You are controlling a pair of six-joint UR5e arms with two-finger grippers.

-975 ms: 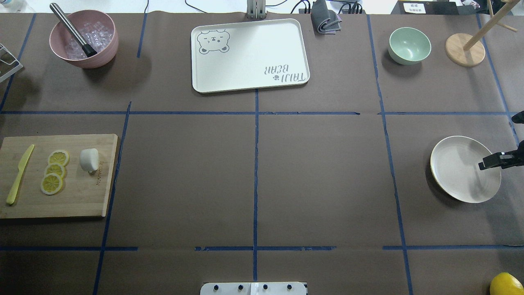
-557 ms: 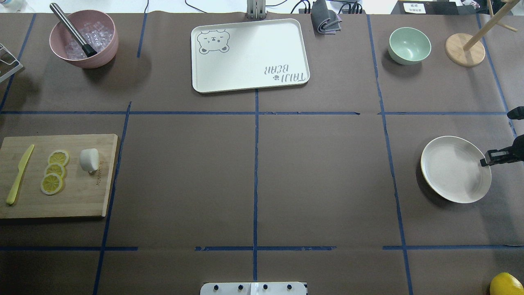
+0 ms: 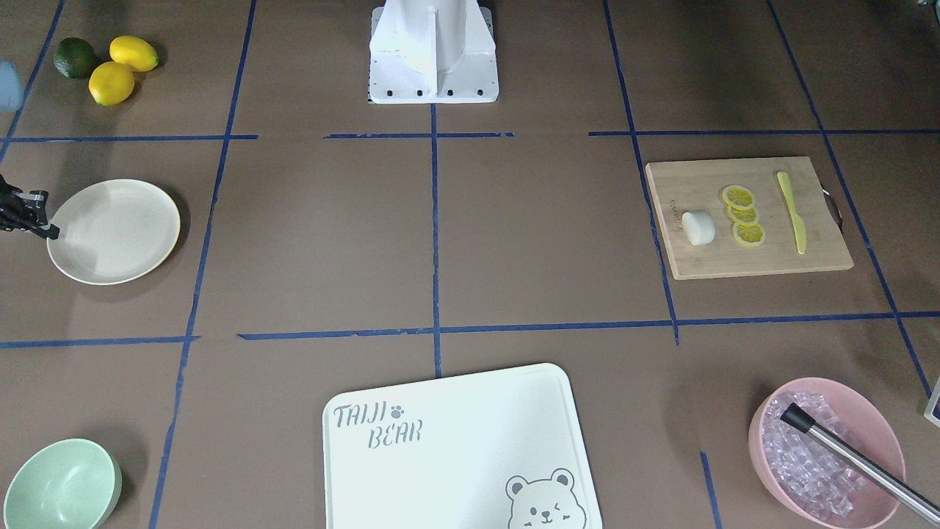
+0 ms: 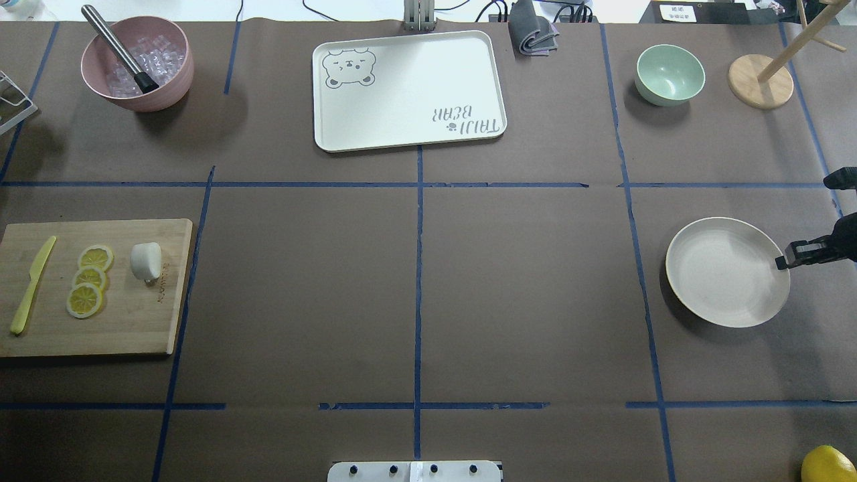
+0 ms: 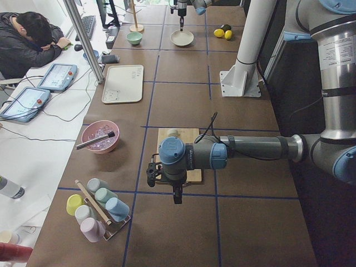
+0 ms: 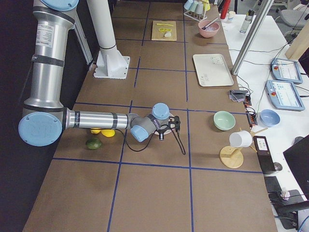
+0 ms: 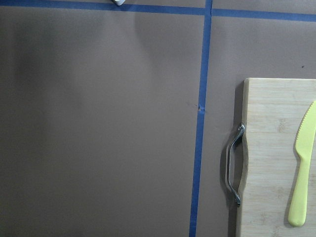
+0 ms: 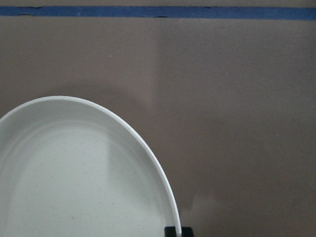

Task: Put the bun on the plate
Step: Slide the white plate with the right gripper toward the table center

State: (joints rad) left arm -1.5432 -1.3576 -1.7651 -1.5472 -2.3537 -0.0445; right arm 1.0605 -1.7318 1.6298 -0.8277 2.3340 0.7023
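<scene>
The right gripper (image 4: 785, 260) comes in from the desk's right edge, clenched on the rim of the plate (image 4: 720, 268). One black finger lies over the plate's right-hand rim, and the wrist camera shows a fingertip (image 8: 173, 231) pressed right against that edge. The plate sits near the right edge, about halfway between the near and far edges, with nothing on it.

Over at the left edge of the desk, the bun (image 4: 146, 261) lies on the cutting board (image 4: 134, 321), well apart from the plate. It rests on its side near the board's inner edge, just beside three lemon slices (image 4: 90, 280). A yellow knife (image 4: 30, 286) lies beyond the slices, toward the board's outer end.

The left gripper (image 5: 175, 194) hangs pointing down over the outer end of the board, off past its metal handle (image 7: 233, 170). Only the side camera catches it, so whether its claw is released or clenched cannot be told.

At the far edge stand a pink bowl (image 4: 137, 63) of ice, the bear-printed board (image 4: 408, 94) and a mint-green bowl (image 4: 669, 73).
</scene>
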